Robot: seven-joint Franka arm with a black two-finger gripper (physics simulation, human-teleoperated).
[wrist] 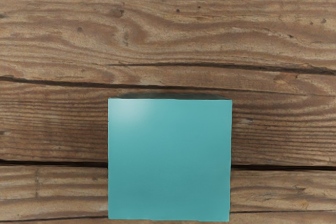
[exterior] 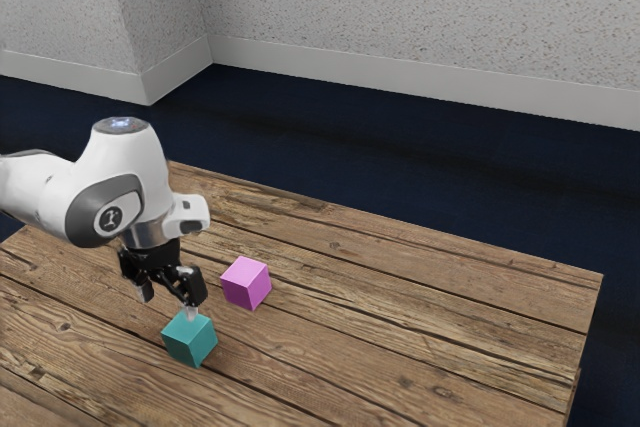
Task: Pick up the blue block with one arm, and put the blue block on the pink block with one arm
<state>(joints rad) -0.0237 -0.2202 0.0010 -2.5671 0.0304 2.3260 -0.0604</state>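
Observation:
A teal-blue block rests on the wooden table near its front. In the wrist view the same block lies straight under my hand, its top face square to the planks. My gripper hovers just above the block, a little toward the exterior view's left of it, open, with nothing between its fingers. A pink block sits on the table slightly farther back and toward the exterior view's right, a short gap from the blue one.
Wooden planks stretch out around the block. The table's right edge drops to a dark blue floor. A grey wall with a white baseboard stands far behind.

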